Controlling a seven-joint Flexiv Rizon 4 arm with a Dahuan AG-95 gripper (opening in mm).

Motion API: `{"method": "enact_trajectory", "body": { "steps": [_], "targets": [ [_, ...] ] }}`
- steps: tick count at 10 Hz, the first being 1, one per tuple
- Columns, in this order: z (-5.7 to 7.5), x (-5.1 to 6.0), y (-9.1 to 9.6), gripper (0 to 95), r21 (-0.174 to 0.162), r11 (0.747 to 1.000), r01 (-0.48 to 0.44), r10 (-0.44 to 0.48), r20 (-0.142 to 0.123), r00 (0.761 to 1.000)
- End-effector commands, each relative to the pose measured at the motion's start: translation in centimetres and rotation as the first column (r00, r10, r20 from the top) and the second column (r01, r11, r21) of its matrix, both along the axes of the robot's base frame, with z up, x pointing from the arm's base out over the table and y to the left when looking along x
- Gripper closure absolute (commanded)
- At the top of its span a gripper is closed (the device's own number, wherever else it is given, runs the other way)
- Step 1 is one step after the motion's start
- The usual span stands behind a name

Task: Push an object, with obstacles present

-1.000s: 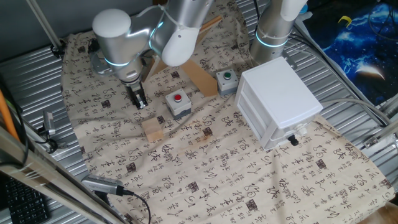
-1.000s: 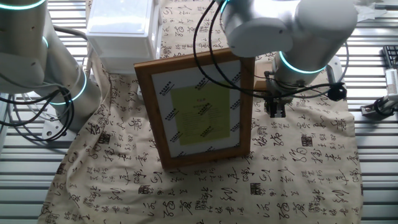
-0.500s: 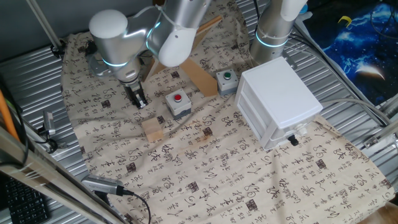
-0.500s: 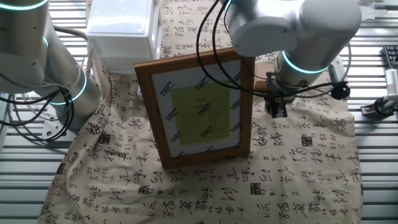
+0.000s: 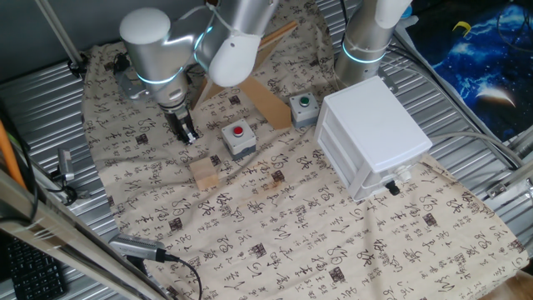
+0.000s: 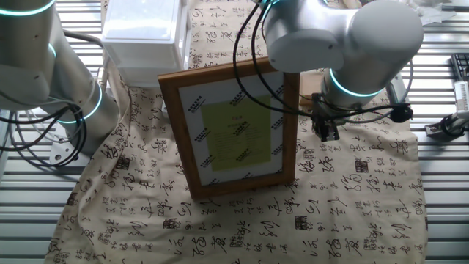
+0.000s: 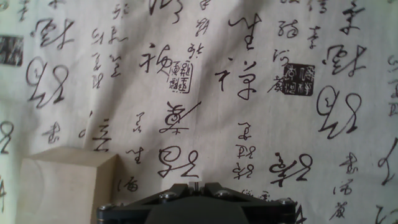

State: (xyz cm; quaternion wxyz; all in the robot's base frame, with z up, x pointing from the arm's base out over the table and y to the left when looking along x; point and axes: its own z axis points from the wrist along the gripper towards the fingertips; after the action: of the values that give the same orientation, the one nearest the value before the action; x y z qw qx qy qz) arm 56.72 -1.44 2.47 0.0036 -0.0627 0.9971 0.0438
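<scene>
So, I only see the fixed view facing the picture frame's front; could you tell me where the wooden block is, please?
Observer: The block lies on the cloth behind the frame, apart from the hand.
Operator: Anything near it?
Observer: The red-button box stands between the block and the frame's strut.
Operator: And the green one?
Observer: The green-button box sits between the strut and the white cabinet.

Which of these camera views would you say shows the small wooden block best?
One fixed view: the whole wooden block lies unobstructed on the cloth. The hand view crops it at the lower-left edge; the other fixed view shows only part of it.
</scene>
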Motion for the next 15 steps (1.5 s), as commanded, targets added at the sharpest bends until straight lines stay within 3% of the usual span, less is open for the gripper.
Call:
{"method": "enact_trajectory", "body": {
  "steps": [1,6,9,11,15],
  "targets": [
    [0.0,0.0,-0.1,95.0,-0.015,1.000,0.019,-0.019,-0.002,1.000],
    [0.0,0.1,0.0,95.0,-0.018,1.000,0.013,-0.013,-0.008,1.000],
    [-0.2,1.1,0.3,95.0,-0.020,1.000,0.013,-0.013,-0.008,1.000],
    [-0.1,1.2,0.4,95.0,-0.018,1.000,0.017,-0.017,-0.010,1.000],
    [0.2,2.0,2.3,95.0,-0.022,0.998,0.058,-0.058,-0.019,0.998]
  ]
}}
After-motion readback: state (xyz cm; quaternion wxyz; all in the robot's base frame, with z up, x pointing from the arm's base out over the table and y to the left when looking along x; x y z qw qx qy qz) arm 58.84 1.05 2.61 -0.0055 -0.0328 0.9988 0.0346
